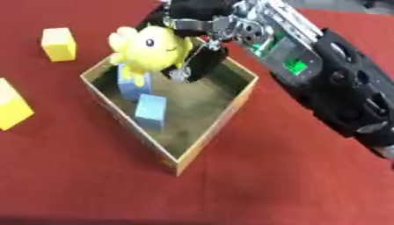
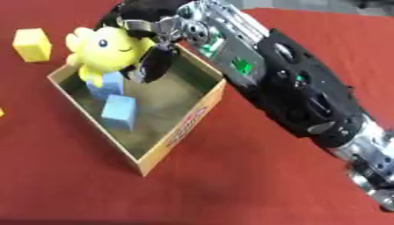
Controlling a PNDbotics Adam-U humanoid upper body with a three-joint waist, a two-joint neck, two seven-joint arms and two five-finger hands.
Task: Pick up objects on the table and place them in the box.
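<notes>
The right hand (image 1: 202, 41) comes in from the right and is over the far corner of the cardboard box (image 1: 219, 116). Its fingers are curled around a yellow plush toy (image 1: 150, 47), which has a round body, a small dark eye and a smiling mouth. The toy is above the far left wall of the box, partly over the inside and partly over the rim; whether it touches the rim cannot be told. One dark finger (image 2: 154, 63) hangs down beside the toy into the box.

The box stands askew near the middle of the counter (image 1: 292, 176), which is covered in red cloth, with one corner toward the near edge. Inside it there are two light blue blocks (image 1: 151, 112): one lies on the brown bottom and the other is just behind it, under the toy.

Outside the box, a yellow block (image 1: 59, 44) rests on the counter toward the far left corner. Another yellow block (image 1: 12, 107), cut by the picture, is at the left edge
</notes>
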